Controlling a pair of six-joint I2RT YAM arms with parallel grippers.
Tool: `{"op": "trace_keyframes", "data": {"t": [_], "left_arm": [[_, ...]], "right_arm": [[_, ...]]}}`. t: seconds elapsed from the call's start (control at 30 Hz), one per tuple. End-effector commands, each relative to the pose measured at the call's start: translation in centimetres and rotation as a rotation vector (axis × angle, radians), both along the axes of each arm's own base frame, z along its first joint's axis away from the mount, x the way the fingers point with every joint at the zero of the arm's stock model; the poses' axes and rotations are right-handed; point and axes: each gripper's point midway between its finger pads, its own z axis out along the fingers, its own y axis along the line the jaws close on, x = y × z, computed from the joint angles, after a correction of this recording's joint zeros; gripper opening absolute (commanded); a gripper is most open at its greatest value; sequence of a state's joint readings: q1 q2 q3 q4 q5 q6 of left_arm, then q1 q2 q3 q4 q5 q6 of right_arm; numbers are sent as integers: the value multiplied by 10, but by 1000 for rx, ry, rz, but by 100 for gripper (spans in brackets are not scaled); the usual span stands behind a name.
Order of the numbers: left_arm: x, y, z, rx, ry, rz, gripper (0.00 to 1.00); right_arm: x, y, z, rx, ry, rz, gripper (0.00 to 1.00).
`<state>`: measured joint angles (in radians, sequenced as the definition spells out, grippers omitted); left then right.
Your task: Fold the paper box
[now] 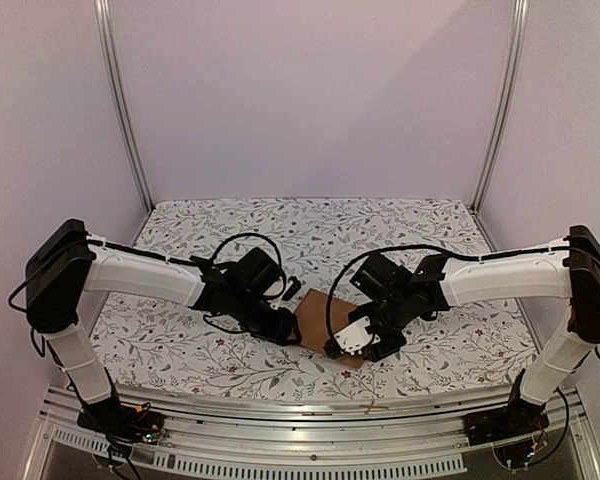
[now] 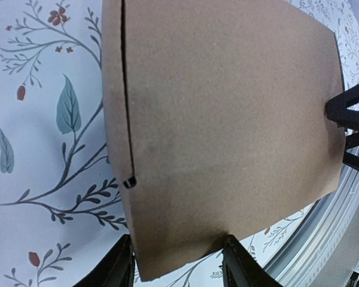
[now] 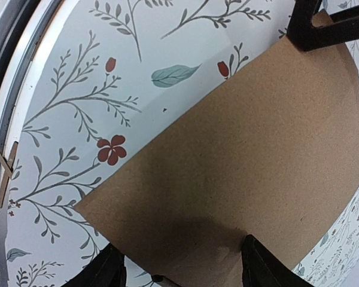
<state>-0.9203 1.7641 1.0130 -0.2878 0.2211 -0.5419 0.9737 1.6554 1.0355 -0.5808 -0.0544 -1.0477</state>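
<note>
The paper box (image 1: 320, 318) is a plain brown cardboard piece lying low over the floral cloth near the table's front, between my two grippers. In the left wrist view the paper box (image 2: 227, 107) fills most of the frame, with a folded strip and a slit along its left side. My left gripper (image 2: 180, 263) (image 1: 283, 325) stands open, its fingers straddling the near corner. In the right wrist view the paper box (image 3: 257, 161) is a flat panel. My right gripper (image 3: 182, 269) (image 1: 365, 340) is open, one finger (image 3: 260, 263) over the cardboard, the other just off its corner.
A floral tablecloth (image 1: 280, 225) covers the table. A metal rail (image 1: 310, 425) runs along the near edge, with a small wooden stick (image 3: 3, 170) lying by it. Pale walls and upright metal posts (image 1: 125, 110) close in the back and sides.
</note>
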Motion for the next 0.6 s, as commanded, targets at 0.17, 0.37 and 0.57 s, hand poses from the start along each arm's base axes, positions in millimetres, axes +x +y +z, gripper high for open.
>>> {"op": "trace_keyframes", "data": {"t": [0.17,0.37,0.57], "left_arm": [[7,1,-11,7,-4,2,49],[10,4,-20,29,-4,6,49],[11,5,-30,50,3,5,49]], "right_arm": [[-8,-16,-21,-91,67,-15,64],[-9,-17,-22,-93,69,-18,64],[-8,-17,-23,-99,67,-21,65]]}}
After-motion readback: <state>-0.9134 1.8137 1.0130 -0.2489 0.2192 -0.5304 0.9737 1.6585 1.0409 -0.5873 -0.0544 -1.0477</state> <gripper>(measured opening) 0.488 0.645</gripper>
